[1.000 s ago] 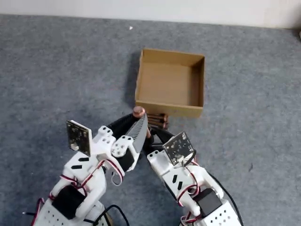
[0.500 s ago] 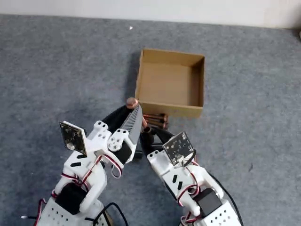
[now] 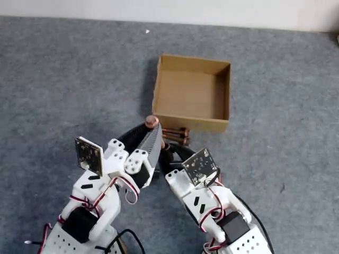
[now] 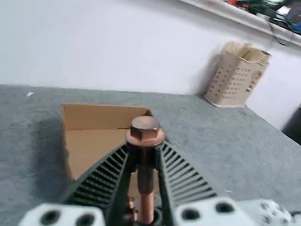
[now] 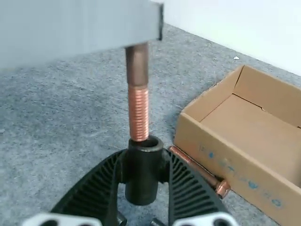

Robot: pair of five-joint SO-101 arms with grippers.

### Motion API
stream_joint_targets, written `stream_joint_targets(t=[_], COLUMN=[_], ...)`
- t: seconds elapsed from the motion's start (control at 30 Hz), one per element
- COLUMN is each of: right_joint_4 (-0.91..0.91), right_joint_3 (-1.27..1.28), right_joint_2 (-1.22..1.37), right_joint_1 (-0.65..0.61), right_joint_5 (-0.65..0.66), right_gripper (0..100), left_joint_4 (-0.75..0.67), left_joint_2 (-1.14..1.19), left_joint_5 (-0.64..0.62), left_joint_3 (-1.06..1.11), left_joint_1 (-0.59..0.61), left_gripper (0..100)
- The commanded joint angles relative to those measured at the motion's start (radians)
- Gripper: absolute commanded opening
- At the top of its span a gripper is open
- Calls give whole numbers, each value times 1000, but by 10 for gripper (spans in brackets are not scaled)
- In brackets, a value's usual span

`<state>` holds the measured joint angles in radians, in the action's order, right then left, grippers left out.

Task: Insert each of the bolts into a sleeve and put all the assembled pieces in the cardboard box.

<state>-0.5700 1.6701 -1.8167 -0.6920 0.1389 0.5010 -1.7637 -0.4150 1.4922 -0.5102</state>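
Grey carpet (image 3: 63, 79) carries the cardboard box (image 3: 192, 123); just before its near wall we see the left gripper (image 4: 145, 147) clamped on a bolt (image 4: 145, 132), head up, and the right gripper (image 5: 143, 162) clamped on a black sleeve (image 5: 142, 172). Within the last second the bolt has drifted boxward and back. Its threaded tip now stands at the sleeve mouth, so insertion appears imminent.
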Motion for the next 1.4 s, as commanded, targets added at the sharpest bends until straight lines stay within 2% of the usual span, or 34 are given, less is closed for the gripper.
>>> stream_joint_targets(t=[0.0, 0.3, 0.47, 0.9, 1.07, 1.13, 1.3, 1.37], right_joint_4=[30, -41, -41, -36, -36, -36, 10, 21], right_joint_3=[38, 30, 30, 30, 28, 28, 30, 30], right_joint_2=[-21, -21, -21, -21, -21, -21, -21, -21], right_joint_1=[-4, -8, -8, -2, -1, 4, 71, 96], right_joint_5=[11, 12, 117, 117, 117, 117, 115, 115], right_gripper=[4, 4, 4, 4, 4, 4, 4, 4], left_joint_4=[14, 14, 14, 20, 133, 160, 207, 226], left_joint_2=[-1, -1, -1, -1, -1, -1, -1, -1], left_joint_5=[34, 32, 31, 31, 37, 38, 35, 35], left_joint_3=[8, 8, 10, 8, -1, -2, -1, -2], left_joint_1=[-41, -51, -51, -71, -137, -160, -160, -160], left_gripper=[6, 6, 6, 6, 8, 34, 174, 191])
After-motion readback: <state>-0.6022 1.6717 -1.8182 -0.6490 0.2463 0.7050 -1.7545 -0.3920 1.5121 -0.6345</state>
